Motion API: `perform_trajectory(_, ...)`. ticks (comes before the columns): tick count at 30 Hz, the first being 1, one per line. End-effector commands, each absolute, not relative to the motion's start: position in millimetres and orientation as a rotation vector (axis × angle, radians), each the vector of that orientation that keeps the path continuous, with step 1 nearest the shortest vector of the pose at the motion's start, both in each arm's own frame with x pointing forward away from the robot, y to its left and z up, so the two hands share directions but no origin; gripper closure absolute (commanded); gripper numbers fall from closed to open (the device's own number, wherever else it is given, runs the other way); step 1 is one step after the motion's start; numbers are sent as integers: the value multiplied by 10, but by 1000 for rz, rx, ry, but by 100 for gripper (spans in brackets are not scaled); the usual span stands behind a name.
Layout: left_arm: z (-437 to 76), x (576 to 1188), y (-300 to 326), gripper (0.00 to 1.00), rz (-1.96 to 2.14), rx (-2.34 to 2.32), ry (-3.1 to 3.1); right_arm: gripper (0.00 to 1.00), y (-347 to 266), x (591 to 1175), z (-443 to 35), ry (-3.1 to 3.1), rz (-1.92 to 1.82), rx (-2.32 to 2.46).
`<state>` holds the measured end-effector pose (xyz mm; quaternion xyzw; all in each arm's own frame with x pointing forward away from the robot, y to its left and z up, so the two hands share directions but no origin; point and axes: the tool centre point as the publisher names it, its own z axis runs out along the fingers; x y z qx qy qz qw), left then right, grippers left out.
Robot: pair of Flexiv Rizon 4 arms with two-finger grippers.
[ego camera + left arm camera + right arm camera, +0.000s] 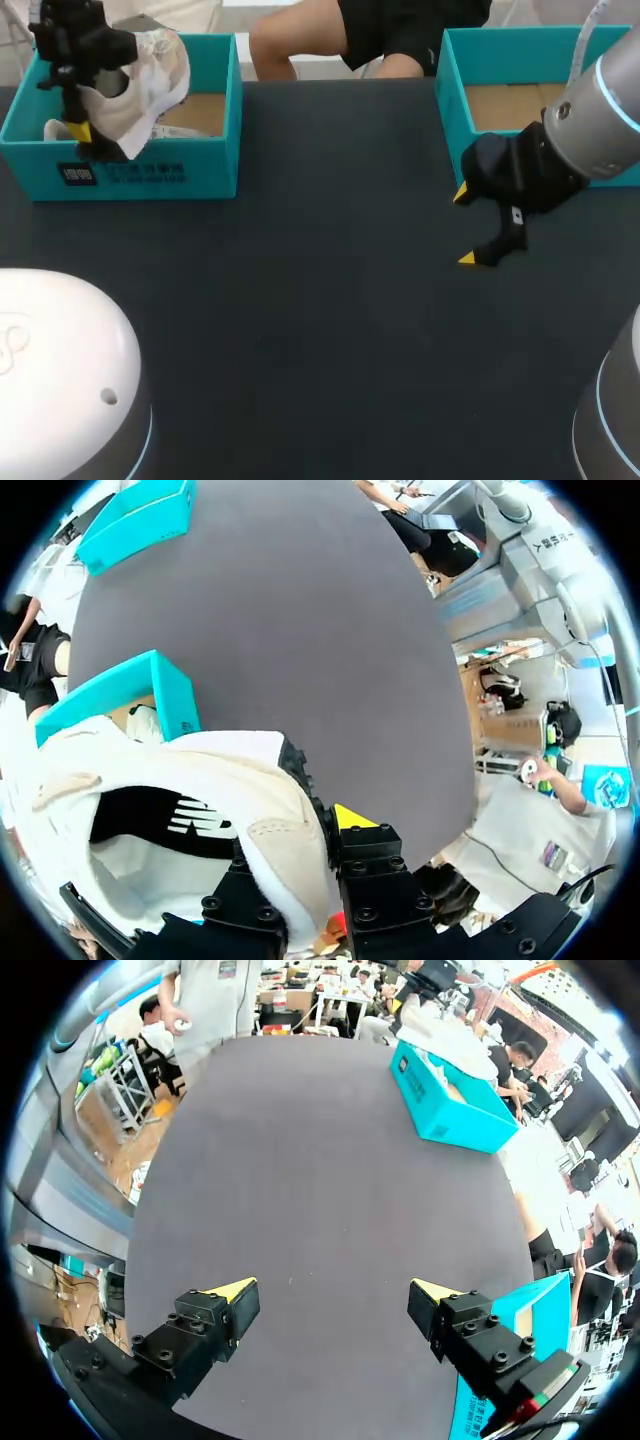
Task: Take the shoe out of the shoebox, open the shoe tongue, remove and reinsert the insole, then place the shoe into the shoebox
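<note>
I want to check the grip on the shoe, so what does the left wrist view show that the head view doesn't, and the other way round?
Only the left wrist view: the rim of the white shoe pinched between the fingers of the left gripper, and a white logo on the black insole inside the shoe. Only the head view: the right gripper, open above the table near the second teal box. Both: the shoe, the shoebox by it, that second box and the dark table.

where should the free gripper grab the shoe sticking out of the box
Probably its free end, the part rising above the shoebox rim: the left gripper is shut on the padded collar of the shoe, so that end is taken. The open right gripper could come from its own side, fingers across the upper.
</note>
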<state>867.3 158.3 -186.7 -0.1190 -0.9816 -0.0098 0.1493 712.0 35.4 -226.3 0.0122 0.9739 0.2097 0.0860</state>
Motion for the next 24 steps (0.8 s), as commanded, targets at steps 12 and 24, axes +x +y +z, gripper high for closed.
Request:
perform_trajectory(12, -1833, 8692, 1648, 100, -16, -346, -2817, 0, 362, 7117, -2274, 2902, 623, 38)
perform_trajectory(24, -1783, 8778, 1748, 100, -11, -412, -2827, 0, 362, 7117, -2274, 2902, 623, 38)
